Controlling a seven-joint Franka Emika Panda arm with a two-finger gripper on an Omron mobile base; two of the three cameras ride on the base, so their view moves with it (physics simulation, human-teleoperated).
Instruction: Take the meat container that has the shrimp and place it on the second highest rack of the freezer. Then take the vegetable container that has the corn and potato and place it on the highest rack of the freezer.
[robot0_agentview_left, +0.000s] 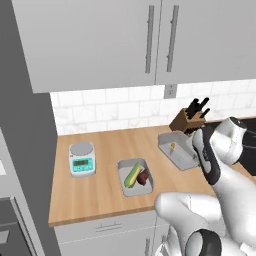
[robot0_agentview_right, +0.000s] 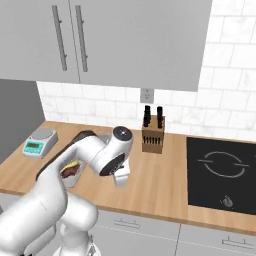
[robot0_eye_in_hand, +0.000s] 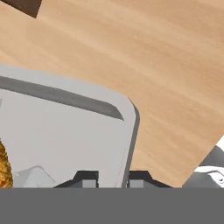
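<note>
While the corn (robot0_agentview_left: 132, 174) tray sits apart, gripper (robot0_eye_in_hand: 111, 178) is clamped on shrimp (robot0_agentview_left: 173, 146) container's (robot0_eye_in_hand: 65, 135) rim w/ a finger each side.

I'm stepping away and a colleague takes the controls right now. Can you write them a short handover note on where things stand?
Gripper: shut on the meat container, one fingertip on each side of its rim wall, seen in the hand view.
Meat container: on the counter near the knife block, shrimp inside; not yet lifted.
Vegetable container: on the counter beside the scale, holding the corn and potato.
Done: grasp of the meat container.
Left: lift it, place it on the freezer's second highest rack; then the vegetable container onto the highest rack.
</note>
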